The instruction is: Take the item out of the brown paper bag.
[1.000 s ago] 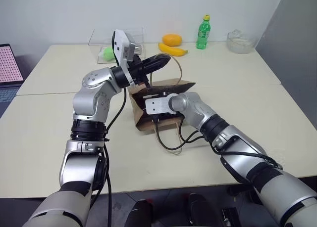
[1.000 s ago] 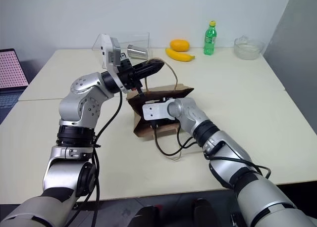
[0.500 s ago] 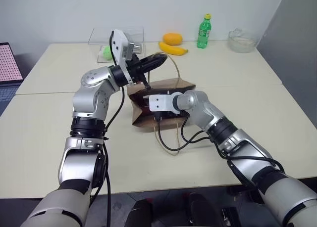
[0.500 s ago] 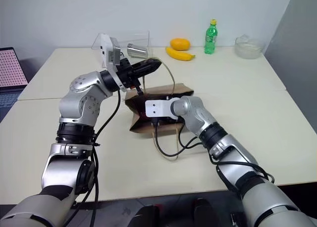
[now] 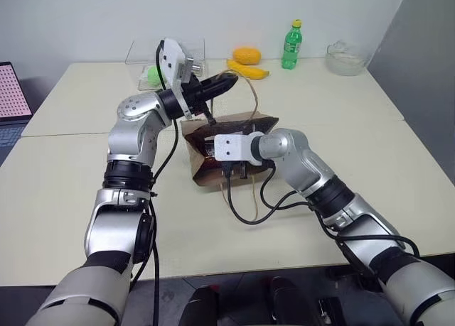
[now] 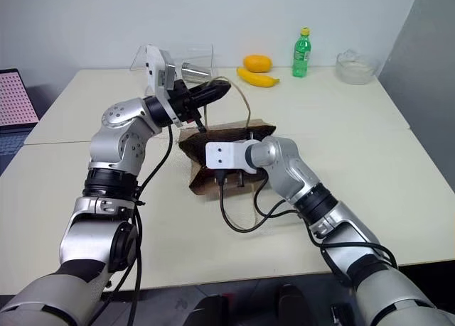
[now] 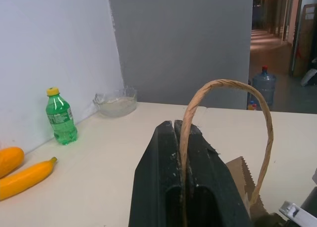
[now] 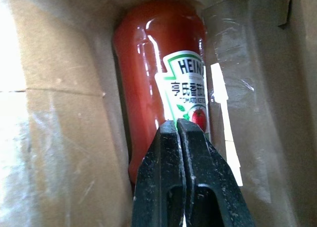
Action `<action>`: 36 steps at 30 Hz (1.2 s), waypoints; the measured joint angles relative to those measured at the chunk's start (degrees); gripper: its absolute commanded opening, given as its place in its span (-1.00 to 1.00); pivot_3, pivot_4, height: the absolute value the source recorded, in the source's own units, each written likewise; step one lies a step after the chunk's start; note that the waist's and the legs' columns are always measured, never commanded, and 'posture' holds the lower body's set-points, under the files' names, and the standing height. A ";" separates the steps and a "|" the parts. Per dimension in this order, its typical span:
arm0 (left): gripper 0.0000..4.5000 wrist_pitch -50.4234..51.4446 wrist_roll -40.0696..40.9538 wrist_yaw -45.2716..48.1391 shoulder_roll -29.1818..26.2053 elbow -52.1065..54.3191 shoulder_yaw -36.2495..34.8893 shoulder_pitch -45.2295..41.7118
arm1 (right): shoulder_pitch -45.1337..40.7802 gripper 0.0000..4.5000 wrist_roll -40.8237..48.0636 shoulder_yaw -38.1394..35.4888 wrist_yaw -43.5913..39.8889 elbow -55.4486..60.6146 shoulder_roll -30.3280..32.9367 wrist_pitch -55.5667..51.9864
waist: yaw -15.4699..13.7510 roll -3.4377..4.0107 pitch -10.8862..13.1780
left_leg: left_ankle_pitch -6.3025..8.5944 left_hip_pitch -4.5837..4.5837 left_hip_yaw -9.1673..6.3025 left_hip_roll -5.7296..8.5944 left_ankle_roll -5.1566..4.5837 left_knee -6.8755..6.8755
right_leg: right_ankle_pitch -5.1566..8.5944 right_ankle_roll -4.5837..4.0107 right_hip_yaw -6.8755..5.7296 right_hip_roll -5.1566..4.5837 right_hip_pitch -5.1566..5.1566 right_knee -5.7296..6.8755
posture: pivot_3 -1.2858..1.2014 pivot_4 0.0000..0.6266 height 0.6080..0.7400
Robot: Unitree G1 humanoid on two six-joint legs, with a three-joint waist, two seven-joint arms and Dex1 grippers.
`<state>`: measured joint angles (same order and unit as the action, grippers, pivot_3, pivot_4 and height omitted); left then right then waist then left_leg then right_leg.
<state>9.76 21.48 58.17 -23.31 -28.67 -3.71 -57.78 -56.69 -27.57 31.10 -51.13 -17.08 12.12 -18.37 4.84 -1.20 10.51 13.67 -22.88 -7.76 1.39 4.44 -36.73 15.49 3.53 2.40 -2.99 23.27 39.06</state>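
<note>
The brown paper bag (image 5: 213,171) stands on the table with its mouth open toward me. My left gripper (image 7: 174,125) is above it, shut on one tan loop handle (image 7: 233,83) and holding it up. My right gripper (image 8: 177,125) reaches into the bag's mouth (image 5: 207,140), fingers pressed together with nothing between them. Just beyond its tips lies the item (image 8: 158,64), a dark red sauce bottle with a pale label, resting against the bag's inner wall. Its cap is hidden.
At the table's far side stand a green bottle with a yellow cap (image 5: 290,46), a banana (image 5: 249,71), an orange fruit (image 5: 247,55), a glass bowl (image 5: 343,59) and a clear box (image 5: 153,60). A laptop (image 5: 13,91) sits far left. Black cables (image 5: 249,205) loop in front of the bag.
My right arm has risen and its elbow has straightened, with the wrist drawn slightly back at the bag's mouth. The left gripper still holds the handle in the same place.
</note>
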 measured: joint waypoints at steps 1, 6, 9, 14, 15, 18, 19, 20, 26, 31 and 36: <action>-1.00 -0.05 0.00 0.01 0.00 -0.08 0.00 0.00 | 0.11 -0.82 0.46 -0.25 0.06 0.39 -0.28 -0.09 | 0.00 0.00 0.00 | 0.00 0.00 0.00 0.00 0.00 0.00 | 0.00 0.00 0.00 0.00 0.00 0.00 | 0.03 -0.52 1.00; -1.00 -0.15 0.00 0.02 0.00 -0.19 -0.02 0.00 | 0.88 -0.07 2.25 -1.16 -0.03 4.95 -1.02 -2.47 | -0.02 0.00 0.00 | 0.00 -0.02 -0.02 0.01 0.00 0.00 | 0.00 0.00 -0.01 0.00 0.00 0.00 | 0.03 -0.52 1.00; -1.00 -0.15 0.01 0.07 -0.01 -0.20 -0.03 0.01 | 2.08 0.41 2.09 -1.01 -0.02 6.89 -0.62 -3.71 | -0.03 0.00 0.00 | 0.01 -0.01 -0.01 0.01 -0.01 0.00 | 0.00 0.00 -0.01 -0.01 0.00 0.00 | 0.03 -0.52 1.00; -1.00 -0.16 0.01 0.23 0.01 -0.22 -0.03 0.00 | 2.34 0.72 0.58 1.23 1.50 5.30 -0.71 -3.88 | -0.02 0.00 0.00 | 0.00 0.00 0.00 0.00 0.00 0.00 | 0.00 0.00 -0.01 0.00 0.01 0.01 | 0.03 -0.52 1.00; -1.00 -0.16 0.01 0.31 0.02 -0.24 -0.03 0.00 | 2.35 0.72 0.02 1.86 2.20 4.12 -1.01 -3.81 | -0.02 0.00 0.00 | 0.00 0.00 0.00 0.00 0.00 0.00 | 0.00 0.00 -0.01 0.00 0.01 0.01 | 0.03 -0.52 1.00; -1.00 -0.16 0.02 0.67 0.04 -0.27 -0.04 0.00 | 2.28 0.72 -0.87 2.95 3.88 1.23 -1.40 -3.21 | -0.01 0.00 0.00 | 0.00 -0.01 0.00 0.01 0.00 0.00 | 0.00 0.00 0.00 -0.01 0.01 0.00 | 0.03 -0.52 1.00; -1.00 -0.16 0.02 0.72 0.04 -0.28 -0.03 0.00 | 2.23 0.72 -0.95 3.06 4.00 0.92 -1.40 -3.10 | -0.01 0.00 0.00 | 0.00 -0.01 0.00 0.01 0.00 0.00 | 0.00 0.00 0.00 -0.01 0.01 0.00 | 0.03 -0.52 1.00; -1.00 -0.16 0.02 0.91 0.05 -0.29 -0.04 0.00 | 2.17 0.72 -1.13 3.43 4.36 0.01 -1.31 -2.85 | 0.00 0.00 0.00 | 0.00 -0.01 -0.01 0.01 0.00 0.00 | 0.00 0.00 0.00 -0.01 0.01 0.00 | 0.03 -0.52 1.00; -1.00 -0.15 0.02 1.19 0.43 -0.24 -0.03 -0.01 | -2.21 0.72 -6.02 6.42 9.09 -12.04 -1.42 2.85 | 0.08 0.00 0.00 | -0.01 0.00 0.00 0.01 0.02 0.00 | 0.00 0.00 0.00 -0.01 0.01 0.00 | 0.03 -0.52 1.00; -1.00 -0.13 0.03 1.20 0.72 -0.05 -0.02 0.09 | -6.01 0.72 -8.15 7.48 13.05 -20.73 -3.87 6.83 | 0.13 0.00 0.00 | -0.02 0.02 0.00 0.00 0.04 0.01 | 0.00 0.00 0.01 0.00 0.01 0.02 | 0.03 -0.52 1.00; -1.00 -0.03 0.04 1.19 0.76 0.23 -0.03 0.21 | -8.47 0.64 -8.48 7.28 15.87 -27.58 -5.68 10.26 | 0.18 0.00 0.00 | -0.02 0.06 0.01 -0.01 0.03 0.00 | 0.00 0.00 0.02 0.00 0.00 0.04 | 0.03 -0.52 1.00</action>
<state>9.73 21.51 59.36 -22.55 -28.44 -3.73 -57.57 -65.16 -36.05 38.38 -35.26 -44.66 6.43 -8.11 5.02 -1.20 10.51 13.65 -22.83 -7.75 1.38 4.47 -36.73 15.49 3.52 2.42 -2.99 23.26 39.10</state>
